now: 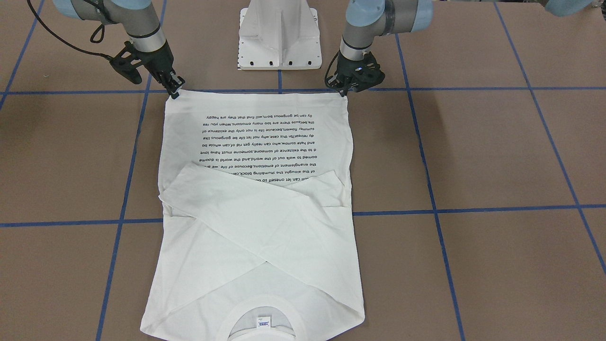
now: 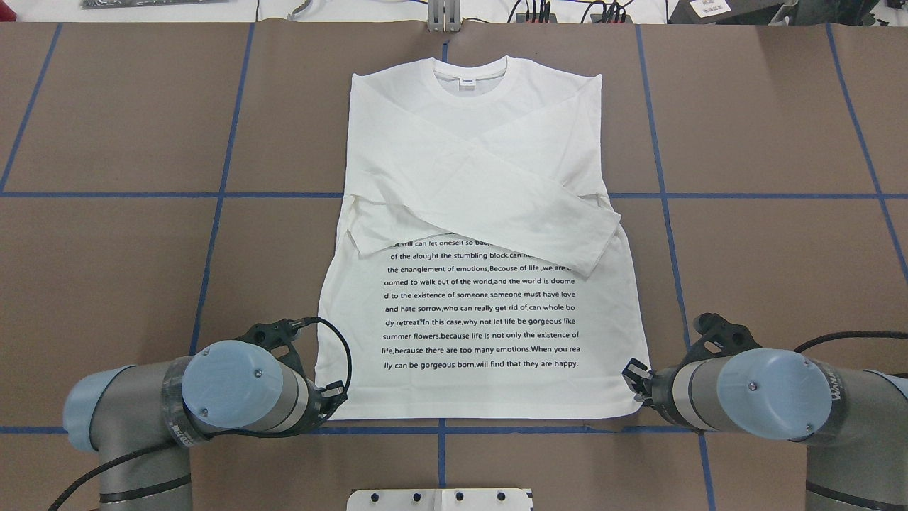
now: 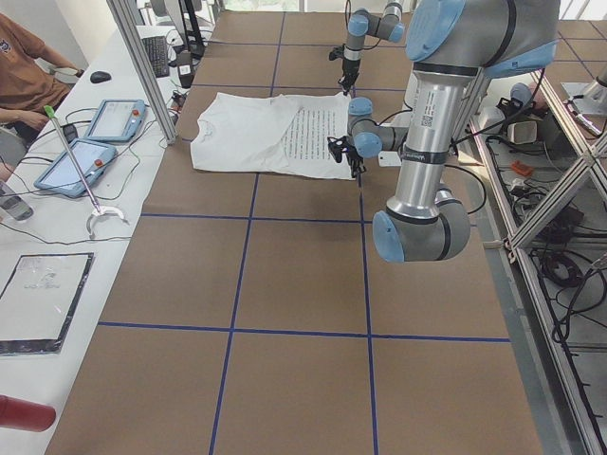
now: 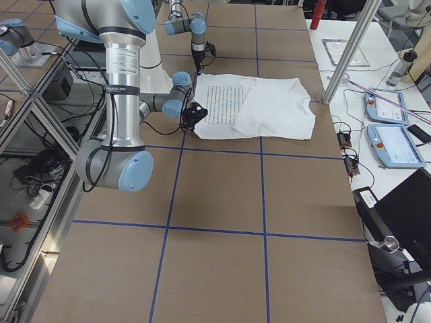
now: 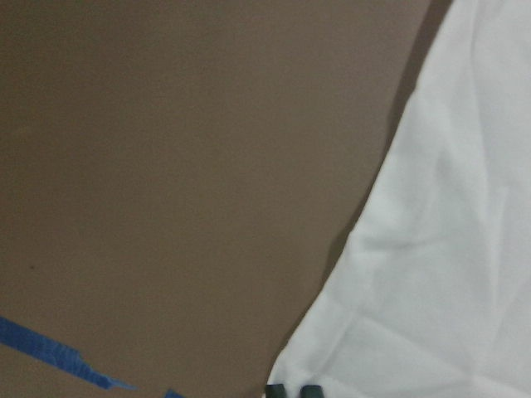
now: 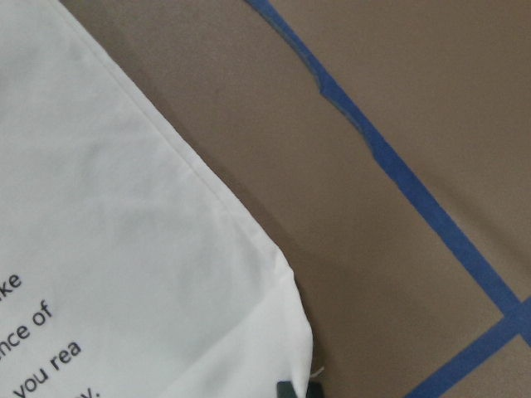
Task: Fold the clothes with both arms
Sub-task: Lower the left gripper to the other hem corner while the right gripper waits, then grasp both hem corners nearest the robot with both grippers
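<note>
Brown table (image 2: 106,284), shirt (image 2: 482,128) flat, sleeves (image 2: 496,181) already crossed. Left gripper (image 2: 339,391) and right gripper (image 2: 631,373) fingers pinch its hem corners by the robot-side edge. Body folds not yet done.

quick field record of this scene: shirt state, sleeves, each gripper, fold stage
garment: white long-sleeved shirt, flat on the table, printed text up
sleeves: both folded in, crossed over the chest
collar: at the end far from the robot
left gripper: at the hem corner on the robot's left; grip unclear
right gripper: at the other hem corner; grip unclear
fold stage: body not yet folded
</note>
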{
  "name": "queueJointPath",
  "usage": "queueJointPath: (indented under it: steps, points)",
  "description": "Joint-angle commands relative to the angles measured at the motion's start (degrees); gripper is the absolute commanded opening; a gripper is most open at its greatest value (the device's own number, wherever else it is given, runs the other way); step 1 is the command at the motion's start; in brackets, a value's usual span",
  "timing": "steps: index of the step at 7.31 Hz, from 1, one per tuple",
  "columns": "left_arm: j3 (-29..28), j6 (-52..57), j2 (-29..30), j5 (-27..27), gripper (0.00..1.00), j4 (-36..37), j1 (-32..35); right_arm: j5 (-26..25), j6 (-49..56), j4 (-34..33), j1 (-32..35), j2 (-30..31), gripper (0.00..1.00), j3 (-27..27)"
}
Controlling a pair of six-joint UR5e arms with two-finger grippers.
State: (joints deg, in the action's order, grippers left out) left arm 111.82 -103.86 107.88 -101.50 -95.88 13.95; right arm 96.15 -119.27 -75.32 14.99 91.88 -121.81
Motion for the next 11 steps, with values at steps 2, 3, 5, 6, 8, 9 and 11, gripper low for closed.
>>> queueJointPath:
  steps: [2, 3, 5, 6, 8, 9, 11]
  points:
    - [3.4, 0.2, -0.2, -0.1, 0.00, 1.8, 0.8, 0.0, 0.0, 0.0, 0.0, 0.1, 0.00, -0.2]
    - [7.9, 0.1, -0.8, -0.1, 0.00, 4.1, 0.4, 0.1, 0.0, 0.0, 0.0, 0.2, 0.00, -1.3]
    - [15.6, -0.8, -2.5, 0.0, 0.00, 9.3, -1.4, 0.1, -0.1, 0.0, -2.6, 0.5, 0.00, -4.3]
    - [17.5, -1.9, -4.1, 0.0, 0.00, 9.5, -2.5, 0.1, -0.3, 0.0, -4.3, 0.6, 0.00, -5.7]
    - [18.4, -5.0, -4.5, 0.2, 0.00, 9.5, -4.8, 3.1, -0.5, 0.0, -5.7, 2.0, 0.00, -8.5]
    - [19.0, -5.0, -3.9, 0.2, 0.00, 9.5, -4.5, 3.7, -0.6, 0.0, -4.8, 2.1, 0.00, -9.5]
    - [19.3, -0.4, 1.0, 0.2, 0.00, 9.3, 5.2, 5.3, -0.3, 0.0, 4.8, 1.6, 0.00, -11.6]
